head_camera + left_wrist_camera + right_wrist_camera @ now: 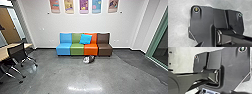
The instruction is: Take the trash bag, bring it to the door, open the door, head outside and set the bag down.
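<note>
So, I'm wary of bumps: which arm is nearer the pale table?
Left, most likely: the pale table stands ahead to the robot's left, on the left arm's side; the right arm is across the body. Both wrist cameras face the robot's dark plate.

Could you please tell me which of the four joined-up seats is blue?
The leftmost seat in the head view; the others are a green seat, an orange seat and a brown seat.
</note>
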Controlling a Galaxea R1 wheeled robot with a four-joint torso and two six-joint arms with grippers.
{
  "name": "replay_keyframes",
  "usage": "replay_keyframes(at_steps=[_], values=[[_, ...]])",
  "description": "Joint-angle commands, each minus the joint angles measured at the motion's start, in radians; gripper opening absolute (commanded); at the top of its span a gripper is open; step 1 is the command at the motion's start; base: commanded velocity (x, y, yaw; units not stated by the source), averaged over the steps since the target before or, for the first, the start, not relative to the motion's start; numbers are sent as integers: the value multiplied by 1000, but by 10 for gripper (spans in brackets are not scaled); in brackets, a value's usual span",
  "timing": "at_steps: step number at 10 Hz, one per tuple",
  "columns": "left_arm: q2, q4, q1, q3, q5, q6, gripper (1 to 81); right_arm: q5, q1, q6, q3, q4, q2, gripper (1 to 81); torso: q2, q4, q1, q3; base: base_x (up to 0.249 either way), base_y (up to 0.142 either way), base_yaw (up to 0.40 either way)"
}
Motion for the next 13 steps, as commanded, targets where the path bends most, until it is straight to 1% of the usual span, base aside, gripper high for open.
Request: replay_keyframes(at_steps=[1, 13], values=[[-8, 12, -51, 5, 57, 9, 811, -53, 27, -3, 14, 13, -19, 811, 0, 0, 0, 0, 195, 0, 0], [-7, 12, -51, 5, 57, 9, 811, -53, 24, -3, 14, 12, -16, 811, 0, 0, 0, 0, 197, 0, 0]])
